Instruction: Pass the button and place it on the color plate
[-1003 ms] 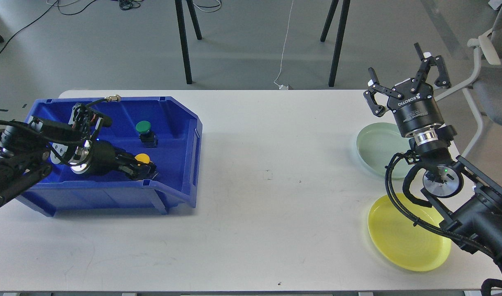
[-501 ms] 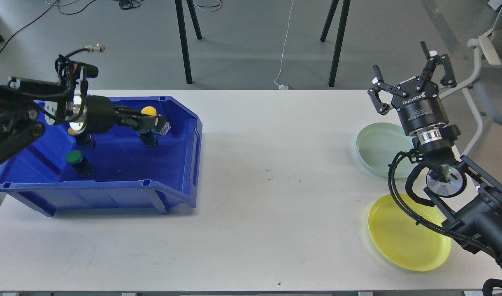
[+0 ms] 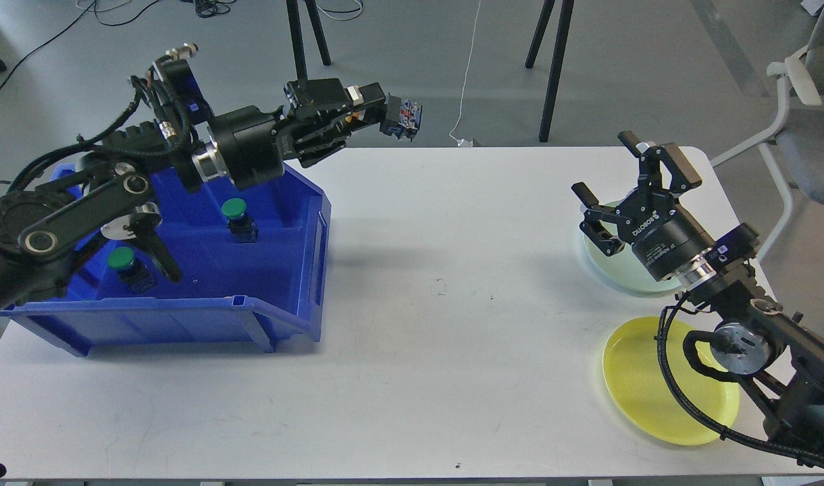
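My left gripper (image 3: 366, 111) is raised above the table's far edge, right of the blue bin (image 3: 287, 317). It is shut on a yellow button (image 3: 401, 115), whose dark base with a red and blue end sticks out to the right. Its yellow cap is mostly hidden between the fingers. My right gripper (image 3: 611, 172) is open and empty, held over the pale green plate (image 3: 604, 260) and pointing left. The yellow plate (image 3: 645, 385) lies in front of it, partly covered by my right arm.
Two green buttons (image 3: 235, 210) (image 3: 121, 258) stand in the bin. Black stand legs (image 3: 302, 74) rise behind the table. A grey chair (image 3: 804, 135) is at the far right. The white table (image 3: 439, 351) stretches between bin and plates.
My left gripper has lifted the yellow button out of the bin and carried it up and to the right. My right gripper has tilted down and turned left over the green plate.
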`<control>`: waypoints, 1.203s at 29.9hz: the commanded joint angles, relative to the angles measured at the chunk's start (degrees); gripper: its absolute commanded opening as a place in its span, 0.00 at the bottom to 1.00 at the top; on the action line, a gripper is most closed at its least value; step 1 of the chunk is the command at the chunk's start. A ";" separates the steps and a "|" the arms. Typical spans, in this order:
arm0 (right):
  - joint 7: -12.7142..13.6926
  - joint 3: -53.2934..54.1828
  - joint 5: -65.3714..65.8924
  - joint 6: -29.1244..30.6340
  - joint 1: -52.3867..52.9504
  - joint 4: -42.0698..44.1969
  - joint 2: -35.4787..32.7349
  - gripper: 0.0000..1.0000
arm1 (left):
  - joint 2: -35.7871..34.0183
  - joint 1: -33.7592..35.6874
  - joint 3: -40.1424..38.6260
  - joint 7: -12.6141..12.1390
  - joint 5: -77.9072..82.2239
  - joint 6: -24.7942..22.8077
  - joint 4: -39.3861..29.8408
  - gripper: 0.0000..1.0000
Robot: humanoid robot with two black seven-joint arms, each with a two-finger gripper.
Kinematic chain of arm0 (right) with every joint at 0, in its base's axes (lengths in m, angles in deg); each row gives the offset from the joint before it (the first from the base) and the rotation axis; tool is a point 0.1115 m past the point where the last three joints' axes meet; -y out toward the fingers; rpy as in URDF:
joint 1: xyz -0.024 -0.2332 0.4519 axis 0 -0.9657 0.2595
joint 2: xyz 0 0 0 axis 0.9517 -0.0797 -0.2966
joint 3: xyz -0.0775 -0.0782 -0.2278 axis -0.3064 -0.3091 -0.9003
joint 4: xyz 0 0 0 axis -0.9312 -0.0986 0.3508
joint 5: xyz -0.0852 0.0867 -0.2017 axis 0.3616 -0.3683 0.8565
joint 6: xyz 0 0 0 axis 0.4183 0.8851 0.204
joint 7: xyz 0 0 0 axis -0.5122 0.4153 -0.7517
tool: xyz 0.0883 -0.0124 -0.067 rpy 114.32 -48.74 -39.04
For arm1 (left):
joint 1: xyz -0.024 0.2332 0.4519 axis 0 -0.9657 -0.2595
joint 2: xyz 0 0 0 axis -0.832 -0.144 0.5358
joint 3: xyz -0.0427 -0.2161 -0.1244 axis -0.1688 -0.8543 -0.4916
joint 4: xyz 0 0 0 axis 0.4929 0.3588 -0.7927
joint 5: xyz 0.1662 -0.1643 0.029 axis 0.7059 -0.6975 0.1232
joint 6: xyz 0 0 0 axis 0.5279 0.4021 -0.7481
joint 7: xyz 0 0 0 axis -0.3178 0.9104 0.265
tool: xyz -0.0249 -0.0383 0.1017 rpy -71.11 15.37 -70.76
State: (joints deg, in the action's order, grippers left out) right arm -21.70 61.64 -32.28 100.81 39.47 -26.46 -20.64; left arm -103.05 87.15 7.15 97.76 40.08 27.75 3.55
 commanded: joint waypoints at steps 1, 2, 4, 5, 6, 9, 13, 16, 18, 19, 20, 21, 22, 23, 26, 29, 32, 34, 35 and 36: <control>0.01 -1.66 4.07 -4.79 0.39 -5.52 1.32 0.99 | 1.84 -2.38 -0.06 0.01 -1.97 0.00 0.07 0.11; 0.01 -2.88 4.16 -5.41 0.91 -5.35 2.64 0.99 | 2.19 -2.82 -0.06 0.01 -2.33 0.00 0.07 0.11; 0.01 -6.22 4.42 -6.46 3.45 -4.30 5.54 0.99 | 3.42 -3.61 -0.06 0.01 -2.68 0.00 0.16 0.11; 0.01 -7.80 4.60 -6.81 4.51 -3.43 6.33 0.99 | 4.03 -3.88 -0.06 0.01 -2.68 0.00 0.16 0.11; 0.01 -8.77 4.60 -6.82 5.22 -2.46 7.21 0.99 | 4.48 -4.23 -0.06 0.01 -2.68 0.00 0.16 0.11; 0.01 -9.05 4.51 -6.91 5.84 -0.43 8.09 0.99 | 5.09 -4.85 0.02 0.01 -2.68 0.00 0.24 0.11; 0.01 -9.49 4.60 -6.91 7.16 0.10 13.01 0.99 | 5.18 -4.85 0.02 0.01 -2.68 0.00 0.33 0.11; 0.01 -9.84 4.60 -6.91 7.42 0.71 14.34 0.99 | 5.18 -4.85 0.02 0.01 -2.68 0.00 0.59 0.11; 0.01 -9.93 4.69 -6.91 7.42 0.80 15.39 0.99 | 5.18 -4.85 0.02 0.01 -2.77 0.00 0.86 0.11; 0.01 -9.93 4.69 -6.91 7.51 0.80 16.00 0.99 | 5.18 -4.85 0.02 0.01 -2.77 0.00 0.95 0.11; 0.01 -10.01 4.60 -6.82 7.68 0.80 16.62 0.99 | 5.18 -4.94 0.02 0.01 -2.77 0.00 1.12 0.11; 0.01 -10.01 4.60 -6.82 7.77 0.80 16.97 0.99 | 5.10 -4.94 0.02 0.01 -2.77 0.00 1.12 0.11; 0.01 -10.01 4.60 -6.91 7.77 0.89 17.06 0.99 | 5.18 -4.94 0.02 0.01 -2.77 0.00 1.21 0.11; 0.01 -10.01 4.60 -6.82 7.77 0.80 17.15 0.99 | 5.18 -4.94 0.02 0.01 -2.77 0.00 1.21 0.11; 0.01 -10.01 4.42 -6.82 7.69 0.80 17.24 0.99 | 5.18 -4.94 0.02 0.01 -2.77 0.00 1.30 0.11; 0.01 -10.01 4.34 -6.91 7.69 0.80 17.68 0.98 | 5.18 -4.94 0.02 0.01 -2.77 0.00 1.56 0.11; 0.01 -9.93 4.25 -6.91 7.69 0.89 18.03 0.98 | 5.18 -4.94 0.02 0.01 -2.77 0.00 1.56 0.11; 0.01 -9.93 4.25 -6.99 7.95 1.24 18.12 0.97 | 5.18 -4.94 0.02 0.01 -2.77 0.00 1.56 0.11; 0.01 -9.93 4.25 -6.99 8.21 1.68 18.47 0.97 | 5.18 -4.94 0.02 0.01 -2.77 0.00 1.56 0.11; 0.01 -9.93 4.25 -6.91 8.39 2.12 18.73 0.96 | 5.18 -4.94 0.02 0.01 -2.77 0.00 1.56 0.11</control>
State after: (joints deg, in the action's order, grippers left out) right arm -21.69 51.65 -28.01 93.89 47.29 -25.29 -2.52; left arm -97.87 82.22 7.18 97.78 37.31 27.76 5.12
